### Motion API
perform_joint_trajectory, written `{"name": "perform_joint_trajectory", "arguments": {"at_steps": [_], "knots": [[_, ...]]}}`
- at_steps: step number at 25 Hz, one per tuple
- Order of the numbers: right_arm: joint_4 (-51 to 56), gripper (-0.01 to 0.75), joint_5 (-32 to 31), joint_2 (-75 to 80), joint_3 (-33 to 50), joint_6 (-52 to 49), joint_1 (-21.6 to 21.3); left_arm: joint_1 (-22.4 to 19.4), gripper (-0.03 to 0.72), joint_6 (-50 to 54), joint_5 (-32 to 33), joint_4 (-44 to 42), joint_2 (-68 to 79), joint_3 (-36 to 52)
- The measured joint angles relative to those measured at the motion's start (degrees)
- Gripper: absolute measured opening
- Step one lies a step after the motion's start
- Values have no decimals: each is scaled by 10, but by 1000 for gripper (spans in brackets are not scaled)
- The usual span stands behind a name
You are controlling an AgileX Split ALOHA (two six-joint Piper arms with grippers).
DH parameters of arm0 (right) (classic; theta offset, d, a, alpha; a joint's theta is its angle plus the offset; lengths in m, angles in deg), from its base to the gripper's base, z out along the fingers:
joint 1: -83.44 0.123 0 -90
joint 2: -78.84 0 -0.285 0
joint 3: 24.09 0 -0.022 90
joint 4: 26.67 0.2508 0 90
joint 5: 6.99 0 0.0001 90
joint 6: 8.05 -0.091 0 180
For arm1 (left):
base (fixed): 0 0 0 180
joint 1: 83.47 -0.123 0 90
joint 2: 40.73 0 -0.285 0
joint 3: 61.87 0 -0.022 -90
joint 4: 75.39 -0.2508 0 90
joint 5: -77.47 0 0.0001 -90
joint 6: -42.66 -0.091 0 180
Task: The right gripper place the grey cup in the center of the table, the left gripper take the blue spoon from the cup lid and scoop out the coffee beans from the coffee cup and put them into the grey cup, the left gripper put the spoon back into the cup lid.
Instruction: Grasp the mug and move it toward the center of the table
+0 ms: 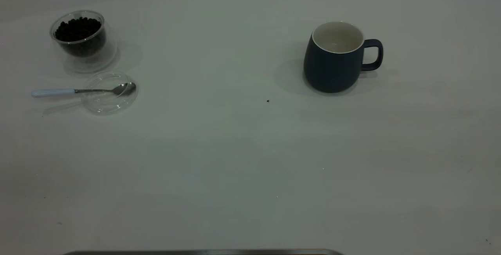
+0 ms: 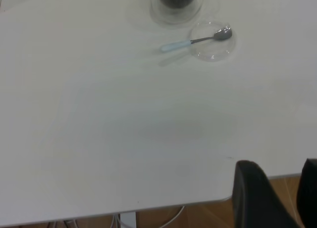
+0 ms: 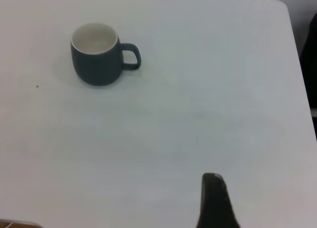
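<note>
Fingers of my left gripper (image 2: 277, 196) stand apart over the near bench (image 1: 235, 169) edge, holding nothing. Well ahead of them lies the blue spoon (image 2: 195, 41), its bowl resting in the cup lid (image 2: 213, 41), the coffee cup (image 2: 176, 4) of coffee beans (image 1: 78, 29) just beyond. My right gripper (image 3: 215, 201) shows one finger only; its state I cannot tell. Far ahead of it the grey cup (image 3: 96, 55) stands upright, empty.
</note>
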Motion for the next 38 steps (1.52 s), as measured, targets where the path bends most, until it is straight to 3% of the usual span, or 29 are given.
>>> {"name": "perform_joint_trajectory", "arguments": {"at_steps": [6,11,15,18,27,33,38], "knots": [[31,462,22,101,-5,9,0,0,283,-1,0,0,0,0],[144,462,184,253,-5,72,0,0,283,-1,0,0,0,0],[264,462,310,397,-5,183,0,0,283,0,0,0,0,0],[363,459,363,501,-9,286,0,0,283,0,0,0,0,0],[601,456,403,778,-108,601,0,0,283,0,0,0,0,0],[692,456,422,947,-203,681,0,0,283,0,0,0,0,0],[706,456,414,1063,-281,695,0,0,283,0,0,0,0,0]]}}
